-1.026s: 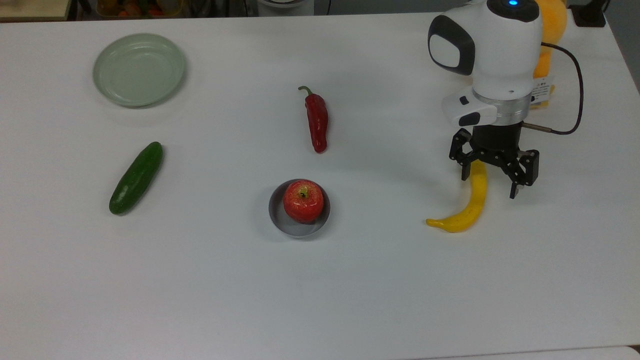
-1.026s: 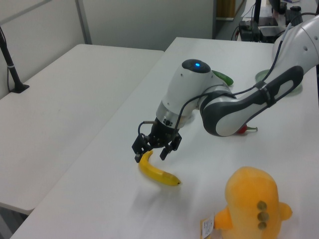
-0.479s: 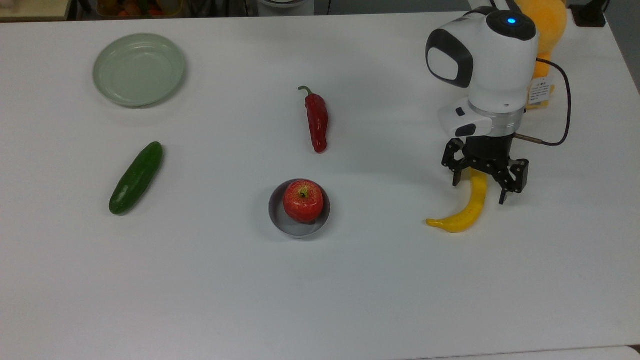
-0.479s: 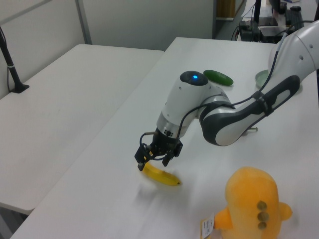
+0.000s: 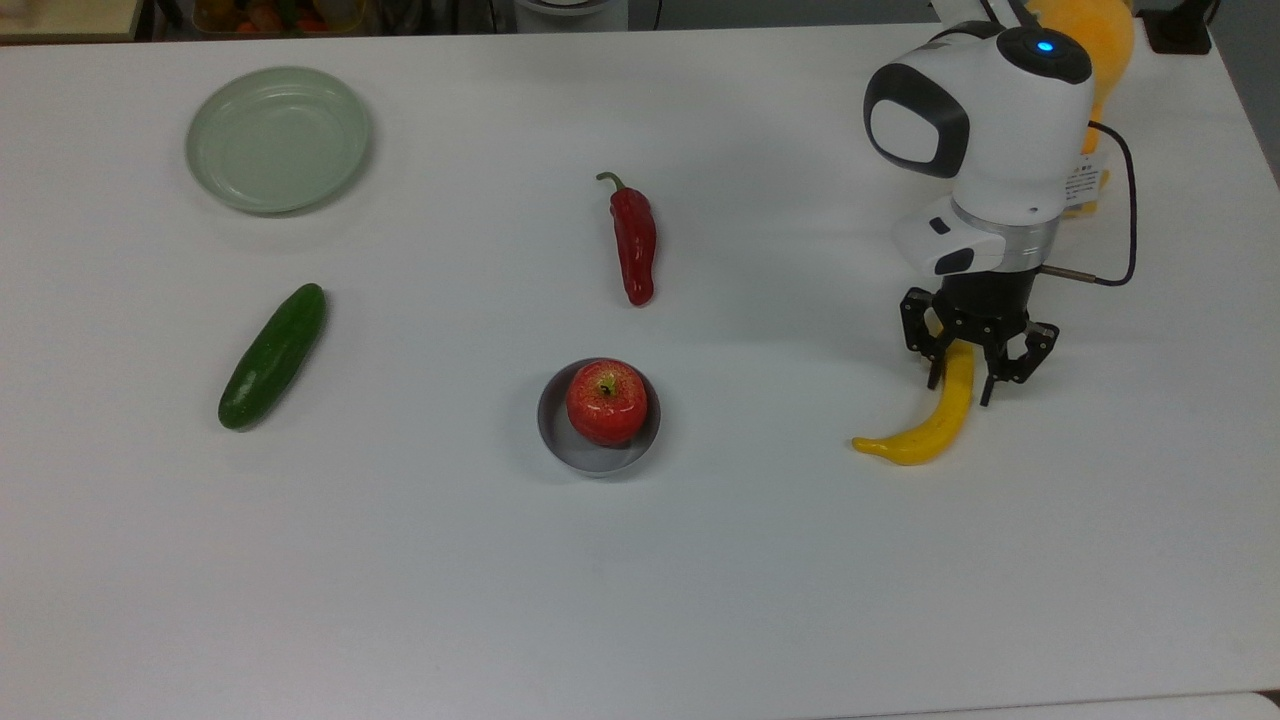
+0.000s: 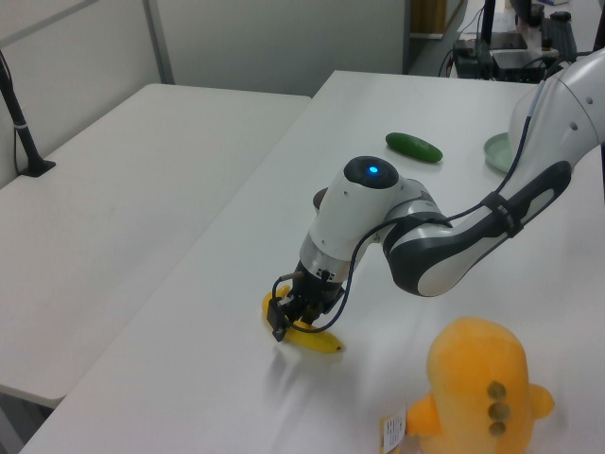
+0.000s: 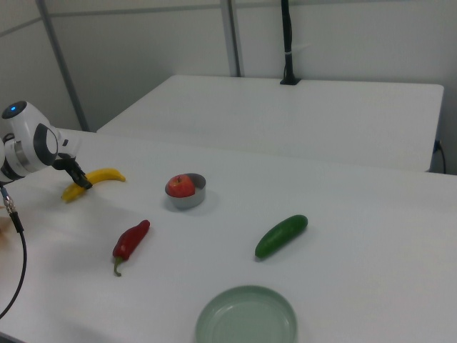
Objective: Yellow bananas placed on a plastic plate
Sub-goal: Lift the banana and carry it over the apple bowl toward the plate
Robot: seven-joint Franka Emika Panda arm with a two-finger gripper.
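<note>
Having come lower since a second ago, my gripper is narrowing its half-open fingers astride the banana lying at the top view's right, far from the plate at upper left.

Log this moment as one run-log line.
phase: grasping | gripper: astride banana, closing | banana: on table | plate: empty

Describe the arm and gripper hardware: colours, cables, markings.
The arm has glossy white rounded shells with black oval joint caps, a lit blue dot on the top cap, and a dark grey link seen in the left view. A silver metal ring sits at the wrist. A thin black cable loops out to a side connector. The gripper is all black, an open linkage frame with two slim fingers.
</note>
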